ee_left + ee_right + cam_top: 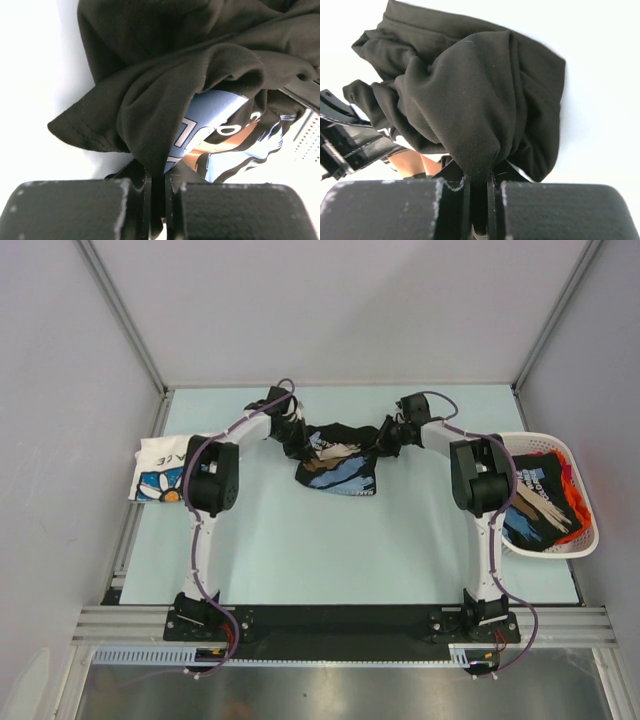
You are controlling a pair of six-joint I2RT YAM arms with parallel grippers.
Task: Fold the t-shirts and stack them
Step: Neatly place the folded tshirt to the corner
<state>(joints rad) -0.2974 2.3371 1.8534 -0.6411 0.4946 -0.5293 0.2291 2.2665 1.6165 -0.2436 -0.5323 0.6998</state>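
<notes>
Left end effector point(157, 192) is clamped on a fold of the black tee point(338, 468), and right end effector point(479, 190) is clamped on its other side. The tee hangs bunched between them, over the far-middle tabletop point(300, 550). White tee point(160, 480) far left, other tees point(540, 502) in the basket point(535, 437) right. Risk: a pinch holding several layers or a wrong edge, so spreading twists it, or a thin hold slips. Which edges are held is hidden, and tabletop contact is unclear.
</notes>
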